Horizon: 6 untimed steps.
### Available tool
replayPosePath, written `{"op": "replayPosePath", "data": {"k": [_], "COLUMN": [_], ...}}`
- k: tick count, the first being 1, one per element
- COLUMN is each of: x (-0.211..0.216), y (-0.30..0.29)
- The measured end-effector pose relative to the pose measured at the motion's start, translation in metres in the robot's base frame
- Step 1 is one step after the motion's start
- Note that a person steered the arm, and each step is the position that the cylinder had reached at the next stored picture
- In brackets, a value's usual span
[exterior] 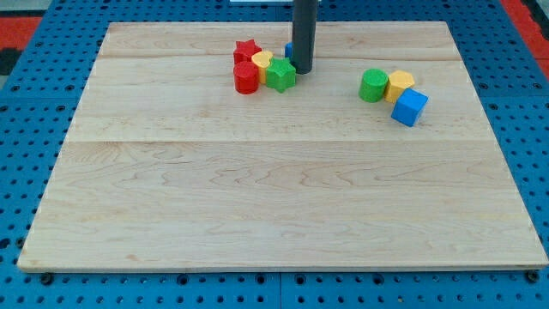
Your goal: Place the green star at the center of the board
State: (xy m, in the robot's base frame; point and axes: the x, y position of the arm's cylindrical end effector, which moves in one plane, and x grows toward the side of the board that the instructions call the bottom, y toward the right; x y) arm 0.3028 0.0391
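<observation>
The green star (280, 75) lies near the view's top, left of the board's middle line. My tip (302, 70) stands against its right side. A yellow block (262, 63) touches the star's upper left. A red cylinder (246, 77) and a red star (247, 52) sit just left of them. A blue block (290, 51) is mostly hidden behind my rod.
A green cylinder (373, 86), a yellow block (399, 85) and a blue cube (410, 107) cluster at the view's upper right. The wooden board (274, 197) rests on a blue pegboard surface.
</observation>
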Motion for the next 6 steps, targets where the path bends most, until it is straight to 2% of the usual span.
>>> {"op": "replayPosePath", "data": {"k": [2,3,4,6], "x": [-0.007,-0.031,-0.029,0.060], "y": [0.002,-0.013,-0.035,-0.037]}}
